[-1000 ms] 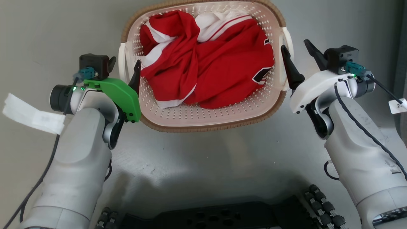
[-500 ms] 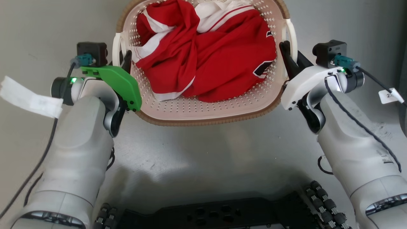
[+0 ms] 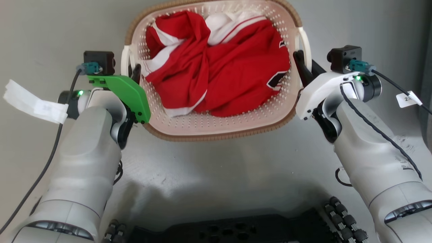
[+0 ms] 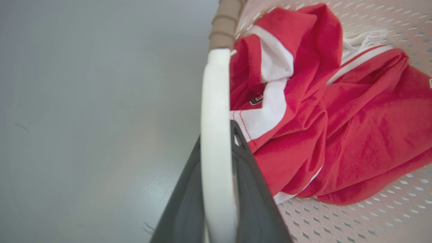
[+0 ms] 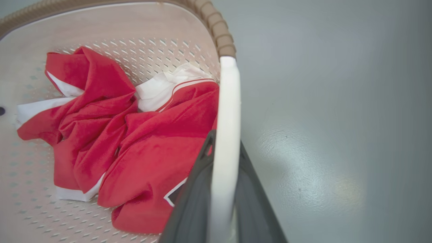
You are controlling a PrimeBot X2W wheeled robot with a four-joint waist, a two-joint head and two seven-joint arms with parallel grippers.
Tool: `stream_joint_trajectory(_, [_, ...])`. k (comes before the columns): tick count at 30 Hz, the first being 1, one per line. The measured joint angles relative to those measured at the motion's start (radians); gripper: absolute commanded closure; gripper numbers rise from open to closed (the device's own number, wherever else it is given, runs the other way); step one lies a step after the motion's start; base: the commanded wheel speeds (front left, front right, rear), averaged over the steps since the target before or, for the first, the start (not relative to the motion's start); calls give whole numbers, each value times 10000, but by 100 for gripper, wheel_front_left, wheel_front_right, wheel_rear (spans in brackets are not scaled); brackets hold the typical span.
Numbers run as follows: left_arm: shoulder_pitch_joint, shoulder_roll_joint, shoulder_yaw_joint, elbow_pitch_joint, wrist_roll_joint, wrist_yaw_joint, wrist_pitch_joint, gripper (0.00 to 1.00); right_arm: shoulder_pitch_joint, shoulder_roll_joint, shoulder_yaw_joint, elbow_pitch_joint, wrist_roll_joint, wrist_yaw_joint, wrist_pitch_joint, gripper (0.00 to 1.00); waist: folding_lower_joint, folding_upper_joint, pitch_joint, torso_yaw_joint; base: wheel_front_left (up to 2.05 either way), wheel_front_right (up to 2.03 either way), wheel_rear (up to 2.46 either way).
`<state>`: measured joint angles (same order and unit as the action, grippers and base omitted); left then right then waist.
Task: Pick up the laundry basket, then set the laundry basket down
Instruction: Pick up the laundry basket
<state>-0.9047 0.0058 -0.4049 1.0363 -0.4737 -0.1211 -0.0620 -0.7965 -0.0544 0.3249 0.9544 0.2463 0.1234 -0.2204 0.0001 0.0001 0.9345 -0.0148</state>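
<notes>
The laundry basket (image 3: pixel 216 136), cream and perforated with a brown rim, sits at the top centre of the head view, holding crumpled red and white clothes (image 3: pixel 219 67). My left gripper (image 3: pixel 131 69) is shut on its left white handle (image 3: pixel 124 62). In the left wrist view that handle (image 4: pixel 216 101) runs between the dark fingers (image 4: pixel 249 175). My right gripper (image 3: pixel 303 65) is shut on the right white handle (image 3: pixel 305 44). The right wrist view shows this handle (image 5: pixel 227 101) pinched between the fingers (image 5: pixel 199 189). Whether the basket's bottom touches the floor cannot be told.
Grey floor (image 3: pixel 216 175) surrounds the basket on all sides. My dark wheeled base (image 3: pixel 229 229) lies at the bottom edge. White tags hang off the wrist cables at left (image 3: pixel 33 106) and right (image 3: pixel 406 99). A darker strip runs along the far right edge (image 3: pixel 428 67).
One second ago both grippers stood open beside the handles; they have since moved inward and shut on them. The whole head picture has shifted a little, so the camera moved.
</notes>
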Motion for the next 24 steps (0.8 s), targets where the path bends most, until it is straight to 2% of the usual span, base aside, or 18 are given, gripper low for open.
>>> stream_joint_trajectory(10, [3,-151,-134,694,-654,-69,619,100,-200,88,71,974,207,88,309,100,0,0,-796,-55,0,0,0])
stream_joint_trajectory(24, [498,-186,-612,777,-1822,-77,1657,100,-80,238,163,2011,965,115,1001,100,-1,0,-2361,-135,0,0,0])
